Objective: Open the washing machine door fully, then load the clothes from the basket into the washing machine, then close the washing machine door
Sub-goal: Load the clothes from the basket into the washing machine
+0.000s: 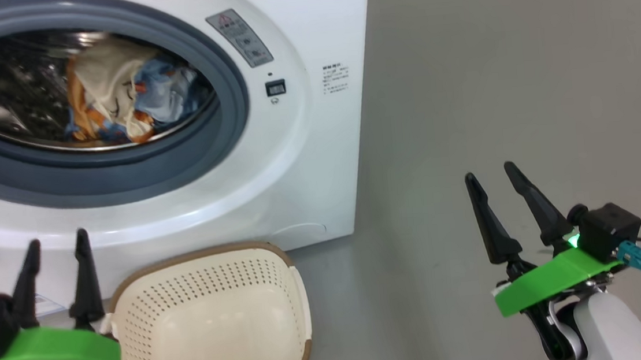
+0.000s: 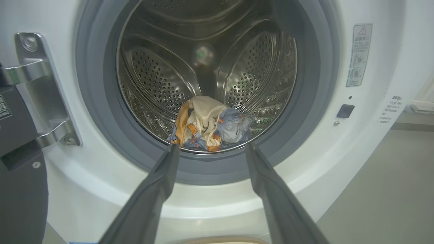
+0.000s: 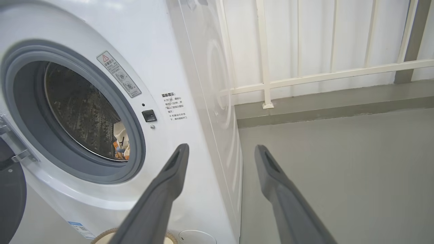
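Before the washing machine (image 1: 319, 162), left gripper (image 1: 57, 240) and right gripper (image 1: 489, 172) both stand wide and empty

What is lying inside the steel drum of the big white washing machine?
A small bundle of soft clothes, cream, orange and denim blue, lies low at the front of the perforated steel drum. Whatever is beneath the bundle is covered.

Bright, even light was spread over the big white box-shaped washing machine (image 1: 319, 162), and a soft sheen was caught on its curved front. Glints were thrown off the perforated steel drum (image 2: 152, 74), with a green glow (image 2: 202, 53) mirrored deep inside. Straight lines were bowed at the wrist views' edges. The long dark fingers (image 2: 149, 203) of the left gripper (image 2: 212, 146) were rendered soft, out of focus.
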